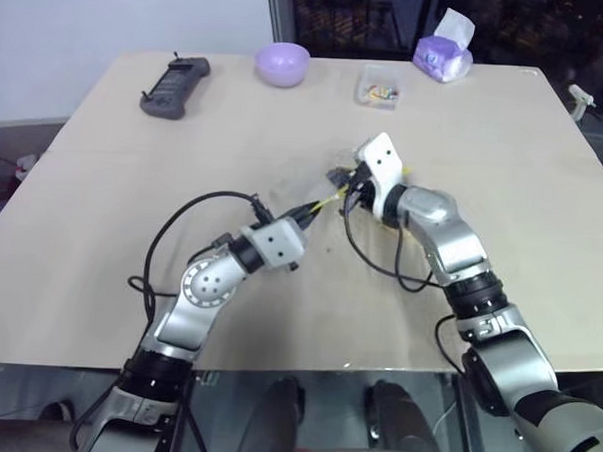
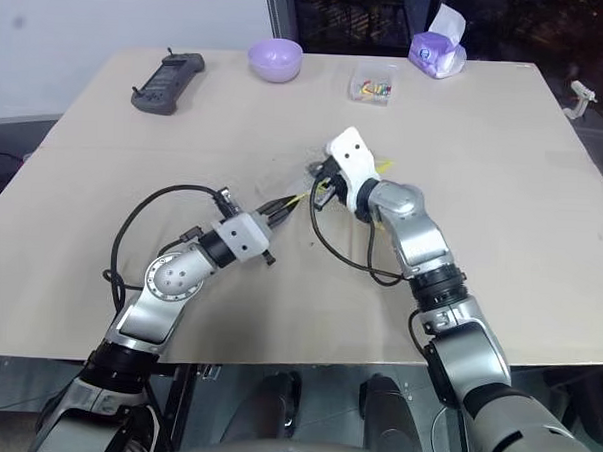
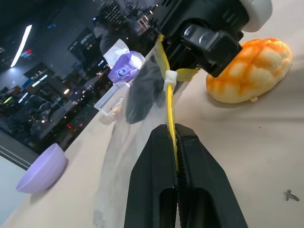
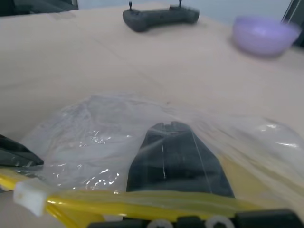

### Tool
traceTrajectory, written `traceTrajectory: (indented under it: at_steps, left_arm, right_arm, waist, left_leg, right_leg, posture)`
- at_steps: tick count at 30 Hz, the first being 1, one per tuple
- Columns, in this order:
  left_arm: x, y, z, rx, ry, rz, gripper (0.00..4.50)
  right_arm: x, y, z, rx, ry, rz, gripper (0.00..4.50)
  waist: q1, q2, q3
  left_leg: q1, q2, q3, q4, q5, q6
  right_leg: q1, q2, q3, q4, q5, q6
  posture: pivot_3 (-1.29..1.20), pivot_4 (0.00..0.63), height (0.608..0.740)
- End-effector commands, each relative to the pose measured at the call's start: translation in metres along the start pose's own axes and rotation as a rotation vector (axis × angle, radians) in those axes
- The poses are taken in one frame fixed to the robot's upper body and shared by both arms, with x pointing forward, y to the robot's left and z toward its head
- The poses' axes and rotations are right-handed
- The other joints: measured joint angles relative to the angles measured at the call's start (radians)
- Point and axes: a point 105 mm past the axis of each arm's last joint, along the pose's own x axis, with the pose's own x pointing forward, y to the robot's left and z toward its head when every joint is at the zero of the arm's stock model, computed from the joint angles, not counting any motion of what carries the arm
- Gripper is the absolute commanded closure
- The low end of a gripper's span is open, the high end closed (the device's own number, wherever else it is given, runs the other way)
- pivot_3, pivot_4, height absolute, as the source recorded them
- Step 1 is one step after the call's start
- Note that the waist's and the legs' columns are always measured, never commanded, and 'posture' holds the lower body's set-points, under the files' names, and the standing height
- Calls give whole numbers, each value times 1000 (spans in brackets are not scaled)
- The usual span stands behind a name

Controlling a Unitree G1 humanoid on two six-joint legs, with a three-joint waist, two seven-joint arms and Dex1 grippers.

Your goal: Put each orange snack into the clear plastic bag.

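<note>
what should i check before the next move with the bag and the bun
1. Left end effector shut on the yellow seal strip of the crinkly clear plastic bag: ok.
2. Right end effector at the bag's mouth, one black finger behind the film: ok; whether it grips the bag: cannot tell.
3. Bag mouth open wide enough for the bun: cannot tell.
4. Round orange-yellow bun with criss-cross top inside the bag: not ok, it lies on the tan table beside the right end effector.
5. Purple bowl, small clear box and black controller away from the work area: ok.
</note>
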Motion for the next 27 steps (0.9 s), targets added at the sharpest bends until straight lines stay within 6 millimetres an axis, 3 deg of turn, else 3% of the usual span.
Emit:
traceTrajectory:
  at_steps: [1,5,8,9,15,18,24,27]
  left_arm:
    - [0,13,9,11,-28,46,4500]
    - [0,19,6,4,-10,73,4500]
    - [1,23,3,-3,6,105,4500]
    - [1,24,3,-4,9,112,4500]
    - [-1,32,-3,14,52,169,4500]
    - [-5,44,-14,44,112,226,4500]
    - [-9,47,-20,62,143,244,4500]
    - [-9,47,-20,62,143,243,4500]
  right_arm:
    - [0,2,14,-337,-52,-5,3335]
    - [-2,5,12,-530,-56,9,1704]
    - [-3,0,2,-636,-16,-3,219]
    - [-3,-2,-1,-661,-5,-4,92]
    - [-9,-14,-12,-718,45,-29,92]
    - [-19,-23,-7,-676,35,-37,92]
    - [-38,-31,7,-652,3,-38,92]
    - [-53,-38,10,-452,-17,-74,92]
  waist:
    - [0,0,0]
    - [0,0,0]
    - [0,0,0]
    - [1,0,0]
    - [0,0,0]
    - [1,0,0]
    - [2,0,0]
    - [2,0,0]
  left_leg:
    - [0,0,0,0,0,0]
    - [0,0,0,0,0,0]
    - [0,0,0,0,0,0]
    - [0,0,0,0,0,0]
    - [0,0,0,0,0,0]
    - [0,0,0,0,0,0]
    - [0,0,0,0,0,0]
    - [0,0,0,0,0,0]
  right_leg:
    - [0,0,0,0,0,0]
    - [0,0,0,0,0,0]
    - [0,0,0,0,0,0]
    - [0,0,0,0,0,0]
    - [0,0,0,0,0,0]
    - [0,0,0,0,0,0]
    - [0,0,0,-1,0,0]
    - [0,0,0,-1,0,0]
  posture:
    - [0,150,740]
    - [0,150,740]
    - [0,150,740]
    - [0,150,740]
    - [0,150,740]
    - [0,150,740]
    - [0,150,740]
    - [0,150,740]
